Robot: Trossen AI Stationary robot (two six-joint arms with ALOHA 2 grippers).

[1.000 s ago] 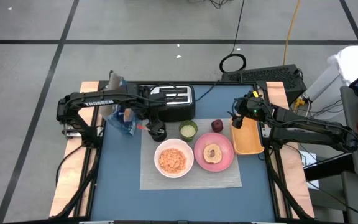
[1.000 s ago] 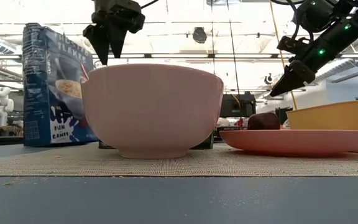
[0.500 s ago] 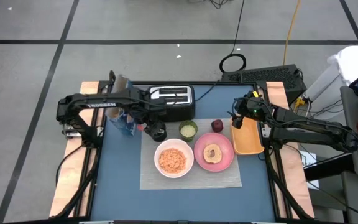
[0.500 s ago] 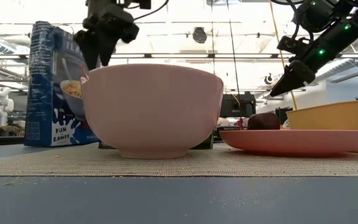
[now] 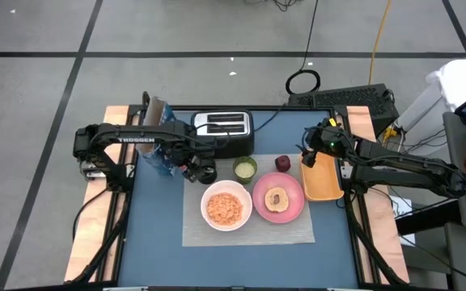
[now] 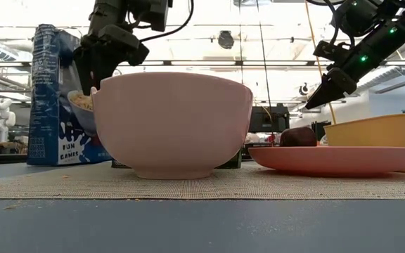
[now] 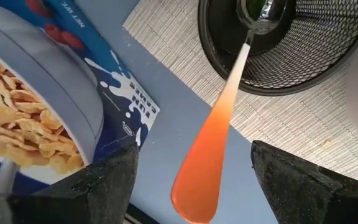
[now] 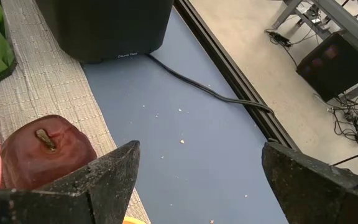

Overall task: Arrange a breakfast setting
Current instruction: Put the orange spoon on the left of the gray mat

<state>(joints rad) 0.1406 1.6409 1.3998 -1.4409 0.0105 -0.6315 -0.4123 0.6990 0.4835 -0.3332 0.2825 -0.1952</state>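
Left jaws: the left gripper (image 5: 191, 166) hangs with its fingers spread wide and holding nothing, directly over the red-handled spoon (image 7: 213, 143), whose handle shows between them in the left wrist view.
Spoon: its bowl end sits inside the black mesh cup (image 7: 278, 43); the handle leans out over the rim toward the blue cardboard cereal box (image 5: 158, 137).
Change: over the last second the left gripper has come down toward the spoon in the black cup, drifting slightly left, and the box has shifted a little and now stands more upright.
Meaning: judged from this, the arm is moving in to grasp the spoon in the cup.
Right jaws: the right gripper (image 5: 309, 153) is also spread and empty, unmoved, above the far end of the orange rectangular tray (image 5: 324, 182), with a dark red apple (image 8: 45, 152) below it.
Setting: on the grey woven rectangular mat (image 5: 249, 230) sit the white round bowl (image 5: 226, 206) of cereal, the pink round plate (image 5: 278, 197) to its right, and the small green cup (image 5: 244, 169) farther back.
Behind: a black-and-silver toaster (image 5: 224, 129) at the far edge.
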